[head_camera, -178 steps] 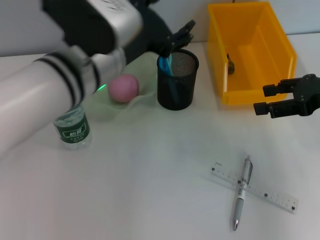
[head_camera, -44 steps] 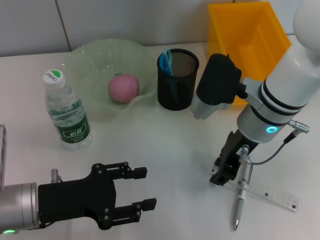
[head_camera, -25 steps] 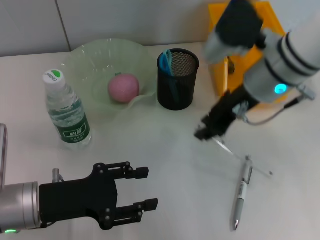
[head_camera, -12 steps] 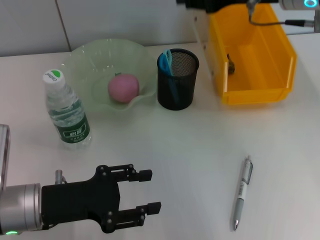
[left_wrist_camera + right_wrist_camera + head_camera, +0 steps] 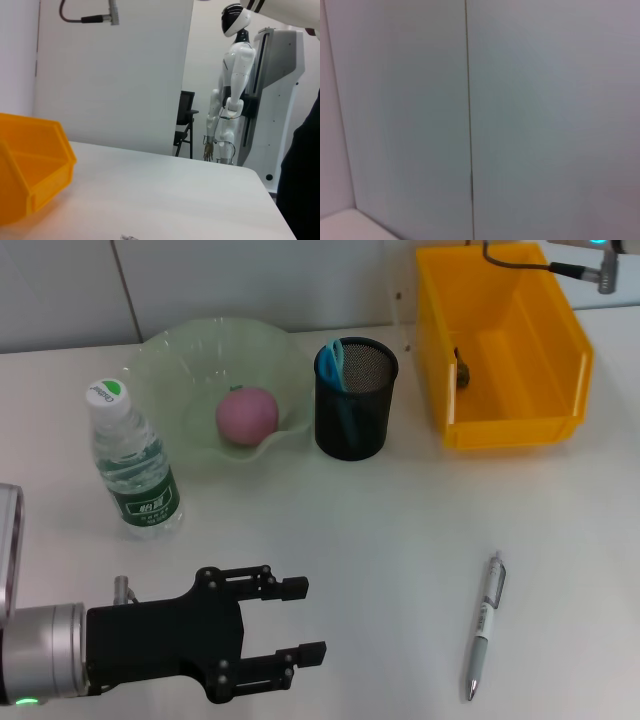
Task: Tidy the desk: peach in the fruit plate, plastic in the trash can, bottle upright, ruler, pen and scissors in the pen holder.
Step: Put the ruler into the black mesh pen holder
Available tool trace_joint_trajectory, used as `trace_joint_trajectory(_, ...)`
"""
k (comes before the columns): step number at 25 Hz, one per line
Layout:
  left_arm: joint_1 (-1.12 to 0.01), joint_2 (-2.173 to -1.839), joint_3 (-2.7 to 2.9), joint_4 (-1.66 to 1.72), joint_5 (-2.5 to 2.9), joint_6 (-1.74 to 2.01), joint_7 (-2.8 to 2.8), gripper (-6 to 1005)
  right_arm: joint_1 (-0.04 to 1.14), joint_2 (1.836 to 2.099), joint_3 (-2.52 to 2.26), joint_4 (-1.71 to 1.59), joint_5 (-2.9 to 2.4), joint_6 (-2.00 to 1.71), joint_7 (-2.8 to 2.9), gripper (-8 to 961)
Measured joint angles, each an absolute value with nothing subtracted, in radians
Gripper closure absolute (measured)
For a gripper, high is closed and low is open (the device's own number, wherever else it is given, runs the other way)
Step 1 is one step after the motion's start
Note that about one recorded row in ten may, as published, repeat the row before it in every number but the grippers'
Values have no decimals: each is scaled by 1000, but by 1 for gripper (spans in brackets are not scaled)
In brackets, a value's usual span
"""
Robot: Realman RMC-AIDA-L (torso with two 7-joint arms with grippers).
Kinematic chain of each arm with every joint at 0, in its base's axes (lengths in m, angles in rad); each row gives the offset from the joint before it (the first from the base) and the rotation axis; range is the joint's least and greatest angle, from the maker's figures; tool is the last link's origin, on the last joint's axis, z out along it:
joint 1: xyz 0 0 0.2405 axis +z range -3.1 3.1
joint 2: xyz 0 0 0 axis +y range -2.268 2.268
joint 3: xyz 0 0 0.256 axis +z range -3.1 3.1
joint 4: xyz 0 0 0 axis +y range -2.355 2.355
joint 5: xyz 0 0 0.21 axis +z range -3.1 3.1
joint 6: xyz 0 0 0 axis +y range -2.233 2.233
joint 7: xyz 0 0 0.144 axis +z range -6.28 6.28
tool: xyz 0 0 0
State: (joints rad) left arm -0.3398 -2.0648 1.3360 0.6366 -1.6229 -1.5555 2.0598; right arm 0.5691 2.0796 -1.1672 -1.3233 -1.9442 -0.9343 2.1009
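Pen [image 5: 483, 626] lying flat on the desk [image 5: 380, 540], well to the right of the left gripper [image 5: 300, 620] and far from the pen holder [image 5: 355, 410]; judged the main item left to stow. No ruler shows on the desk or clearly in the holder, so it is most likely in the right gripper. Peach [image 5: 246, 415] sits in the fruit plate [image 5: 170, 360], beyond the left gripper; bottle [image 5: 132, 465] stands upright with cap on, beyond it and to its left. A blue-handled tool, probably the scissors [image 5: 338, 370], stands in the pen holder. A small dark object [image 5: 460, 368] lies in the yellow trash can [image 5: 560, 335]; whether it is the plastic cannot be told. Left gripper low over the near desk, fingers spread wide, holding nothing. The right gripper is out of view; only a cable [image 5: 540, 262] of that arm shows above the can. Nothing stands between pen and holder.
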Motion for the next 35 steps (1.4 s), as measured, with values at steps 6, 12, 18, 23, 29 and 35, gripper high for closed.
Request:
trace_joint_trajectory(6,-342,-2066,1336,637,-1623,-1555,2062,358,588,2078,-1162,-1203,-1762,-911,1942,576)
trace_joint_trajectory(12,-342,-2066,1337,637,-1623,-1556,2063,357,615,2078,-1159,-1102,-1741,-869,1861,576)
trace_joint_trajectory(18,-342,-2066,1342,637,-1623,-1556,2063,358,627,2078,-1158,-1028,-1672,-857,1776,576)
trace_joint_trajectory(23,-345,-2066,1348,637,-1623,-1556,2059,358,635,2078,-1155,-984,-1642,-843,1719,575)
trace_joint_trajectory(29,-341,-2066,1346,637,-1623,-1558,2056,358,647,2079,-1156,-909,-1563,-830,1642,576)
trace_joint_trajectory(35,-339,-2063,1340,635,-1623,-1558,2057,357,653,2078,-1157,-884,-1553,-830,1625,575)
